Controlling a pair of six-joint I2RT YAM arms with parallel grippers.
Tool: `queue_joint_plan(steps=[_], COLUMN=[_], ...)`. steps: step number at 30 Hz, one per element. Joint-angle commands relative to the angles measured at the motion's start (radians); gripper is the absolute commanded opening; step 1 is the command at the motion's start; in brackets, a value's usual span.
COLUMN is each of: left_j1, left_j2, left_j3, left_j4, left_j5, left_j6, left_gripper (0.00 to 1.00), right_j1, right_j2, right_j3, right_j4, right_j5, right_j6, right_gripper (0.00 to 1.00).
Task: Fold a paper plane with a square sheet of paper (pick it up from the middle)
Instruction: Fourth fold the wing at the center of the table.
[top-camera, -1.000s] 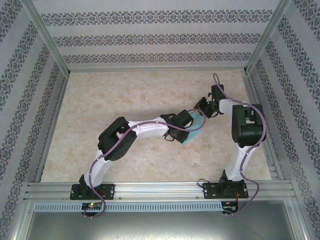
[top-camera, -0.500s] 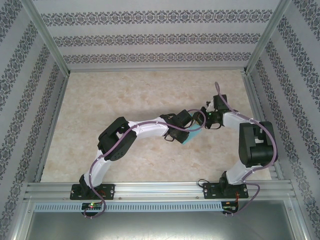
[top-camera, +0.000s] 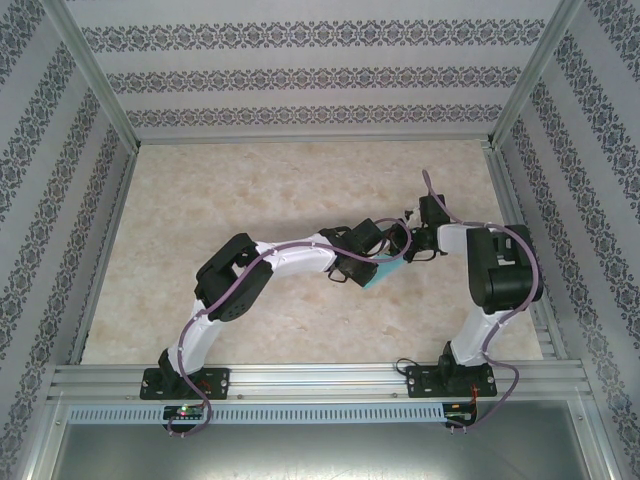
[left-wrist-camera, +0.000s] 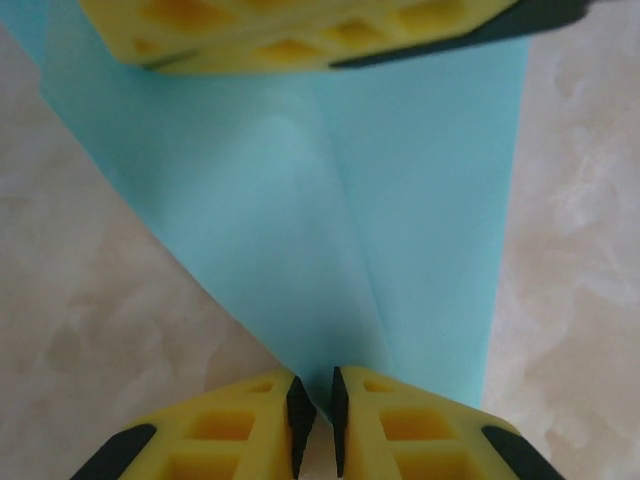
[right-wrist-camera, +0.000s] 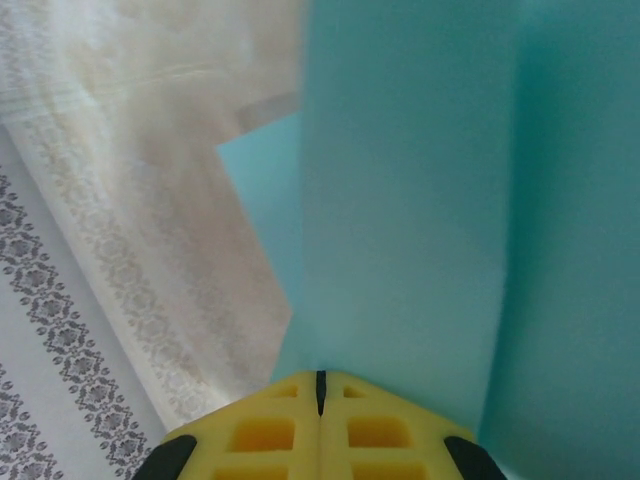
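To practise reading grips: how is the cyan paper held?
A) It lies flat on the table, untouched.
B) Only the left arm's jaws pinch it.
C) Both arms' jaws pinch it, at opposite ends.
C: in the left wrist view the cyan paper narrows into the shut left jaws while the right jaws clamp its far end.

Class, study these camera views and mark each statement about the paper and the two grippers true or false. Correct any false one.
1. Both the left gripper and the right gripper grip the cyan paper. True.
2. The left jaws stand wide open. False: they are pinched shut on the paper's narrow end.
3. A crease runs along the paper's middle. True.
4. The paper sits in the far left corner of the table. False: it is right of centre, between the two arms.
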Motion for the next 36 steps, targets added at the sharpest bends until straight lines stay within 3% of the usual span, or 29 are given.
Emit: queue_joint_plan(steps=[1,7,12,24,36], left_j1=[0.015,0.014,0.014,0.014,0.014], left_j2=[0.151,0.156,0.153,0.098,0.021], left_j3=[-0.095,-0.093,-0.124,-0.251,-0.347], left_j4=[-0.203,-0.203,-0.207,-0.168,-0.16], left_j5=[-0.094,-0.085,-0.107,-0.123,-0.088], left_j6=[0.031,0.028,0.041,0.053,0.045], left_gripper=[0.21,0.21,0.21,0.21,0.2], right_j1=[0.017,-0.012,-0.03,-0.043,-0.061], right_j2=[0.039,0.043,0.047,0.066,0.044], right_j3=[0.027,0.031,0.057,0.045,-0.072], right_j4=[-0.088,-0.167,-0.142,-0.055,0.179], right_j5=[-0.018,0.118,0.172,0.189,0.239], right_j6=[-0.054,-0.092,-0.026,0.077,0.27], right_gripper=[0.03,0.04,0.05,0.02,0.01])
